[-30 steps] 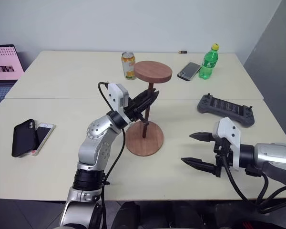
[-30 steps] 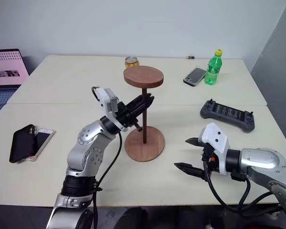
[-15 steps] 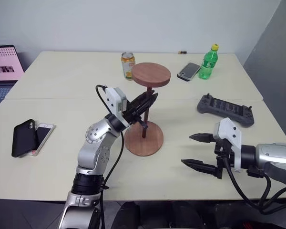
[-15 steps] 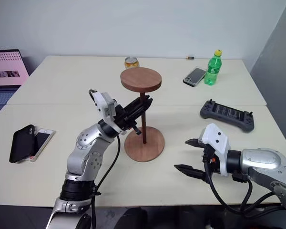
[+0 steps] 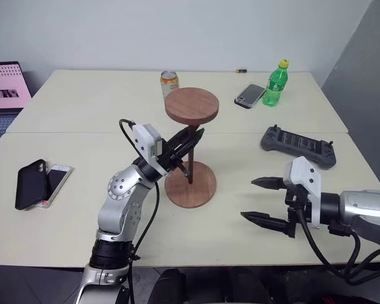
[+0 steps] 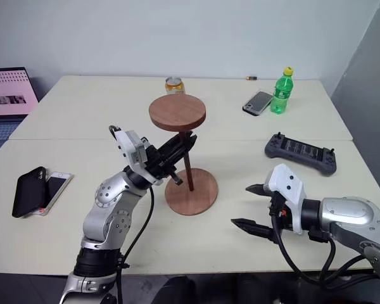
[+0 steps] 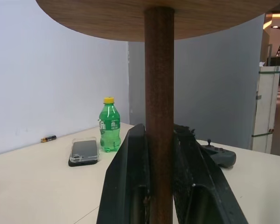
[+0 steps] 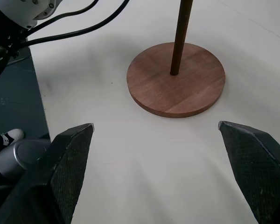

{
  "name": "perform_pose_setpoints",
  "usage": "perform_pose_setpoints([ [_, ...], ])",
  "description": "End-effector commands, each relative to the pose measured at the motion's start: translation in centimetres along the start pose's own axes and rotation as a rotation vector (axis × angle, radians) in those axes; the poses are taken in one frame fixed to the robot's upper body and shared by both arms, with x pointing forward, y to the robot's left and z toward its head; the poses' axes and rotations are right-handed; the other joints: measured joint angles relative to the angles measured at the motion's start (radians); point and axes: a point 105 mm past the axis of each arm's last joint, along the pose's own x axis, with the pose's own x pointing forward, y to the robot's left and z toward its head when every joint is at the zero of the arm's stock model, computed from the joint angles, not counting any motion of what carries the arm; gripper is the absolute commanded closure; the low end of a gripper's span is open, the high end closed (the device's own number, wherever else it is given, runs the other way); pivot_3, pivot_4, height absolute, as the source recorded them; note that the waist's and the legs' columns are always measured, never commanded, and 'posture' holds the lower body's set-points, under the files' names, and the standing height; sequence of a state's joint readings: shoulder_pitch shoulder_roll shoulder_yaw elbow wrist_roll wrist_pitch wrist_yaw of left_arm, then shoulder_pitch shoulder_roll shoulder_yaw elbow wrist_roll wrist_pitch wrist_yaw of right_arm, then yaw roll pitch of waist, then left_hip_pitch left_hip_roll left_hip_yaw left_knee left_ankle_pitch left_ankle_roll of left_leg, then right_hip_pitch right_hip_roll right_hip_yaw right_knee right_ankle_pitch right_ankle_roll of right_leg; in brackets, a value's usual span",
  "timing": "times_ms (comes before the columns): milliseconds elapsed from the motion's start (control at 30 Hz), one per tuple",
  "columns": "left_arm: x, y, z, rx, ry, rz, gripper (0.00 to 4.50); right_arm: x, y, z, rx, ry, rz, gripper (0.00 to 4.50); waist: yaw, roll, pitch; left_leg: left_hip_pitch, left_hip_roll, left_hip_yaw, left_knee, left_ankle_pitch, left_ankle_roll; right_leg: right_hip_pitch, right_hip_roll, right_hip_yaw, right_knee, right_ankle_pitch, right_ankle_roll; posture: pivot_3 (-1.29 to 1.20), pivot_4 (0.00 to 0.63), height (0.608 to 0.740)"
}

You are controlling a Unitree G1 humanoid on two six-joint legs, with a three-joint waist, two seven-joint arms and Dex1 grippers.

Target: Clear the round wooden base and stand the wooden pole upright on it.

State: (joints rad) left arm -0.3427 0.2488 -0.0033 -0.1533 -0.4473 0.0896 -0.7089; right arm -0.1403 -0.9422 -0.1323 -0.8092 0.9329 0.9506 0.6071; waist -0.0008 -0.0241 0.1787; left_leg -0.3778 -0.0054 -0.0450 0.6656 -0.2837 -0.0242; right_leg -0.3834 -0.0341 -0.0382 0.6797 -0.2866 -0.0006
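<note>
The round wooden base (image 5: 191, 190) lies flat on the table in front of me. The wooden pole (image 5: 190, 168) rises from the base's centre with its fixed disc (image 5: 191, 106) on top, leaning a little toward me. My left gripper (image 5: 189, 140) is shut on the pole a little below the disc. In the left wrist view the pole (image 7: 159, 93) runs up between the two black fingers (image 7: 130, 177). My right gripper (image 5: 248, 197) hovers open low over the table, to the right of the base (image 8: 176, 79), holding nothing.
A drinks can (image 5: 169, 81) stands behind the pole. A green bottle (image 5: 276, 83), a phone (image 5: 249, 95) and a small battery (image 5: 242, 69) are at the back right, with a black controller (image 5: 297, 140) on the right. Two phones (image 5: 35, 182) lie at the left, by a laptop (image 5: 6, 85).
My left gripper has drawn back to the left and slightly lower with the pole, so the top disc has swung left and toward me. The base and right gripper have stayed put.
</note>
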Motion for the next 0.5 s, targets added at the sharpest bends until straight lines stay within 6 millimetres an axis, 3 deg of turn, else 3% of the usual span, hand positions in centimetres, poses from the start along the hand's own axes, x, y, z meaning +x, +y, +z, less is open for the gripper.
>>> perform_pose_setpoints([
  [33, -2.1, 0.8, -3.8, -0.033, 0.159, 0.061, 4.24, -0.1, 0.6, 0.8, -0.031, -0.023, 0.015, 0.00, -0.001, 0.000, -0.002, 0.000, 0.000, 0.000, 0.000, 0.000, 0.000, 0.000, 0.000, 0.000, 0.000, 0.000, 0.000, 0.00, 0.150, 0.740],
  [300, -2.9, 0.7, -5.2, -0.047, 0.221, 0.096, 4.24, 0.0, 0.7, 0.8, -0.030, -0.025, 0.018, 0.00, -0.001, 0.000, -0.006, 0.013, 0.000, 0.000, -0.004, 0.000, 0.000, 0.013, 0.000, 0.000, -0.004, -0.004, 0.005, 0.00, 0.150, 0.740],
  [500, -3.7, 1.0, -6.1, -0.048, 0.267, 0.120, 4.24, 0.0, 0.8, 0.8, -0.030, -0.026, 0.018, 0.00, -0.001, 0.001, -0.014, 0.013, 0.001, 0.000, -0.005, -0.001, 0.000, 0.013, 0.001, 0.001, -0.004, -0.004, 0.006, 0.00, 0.150, 0.740],
])
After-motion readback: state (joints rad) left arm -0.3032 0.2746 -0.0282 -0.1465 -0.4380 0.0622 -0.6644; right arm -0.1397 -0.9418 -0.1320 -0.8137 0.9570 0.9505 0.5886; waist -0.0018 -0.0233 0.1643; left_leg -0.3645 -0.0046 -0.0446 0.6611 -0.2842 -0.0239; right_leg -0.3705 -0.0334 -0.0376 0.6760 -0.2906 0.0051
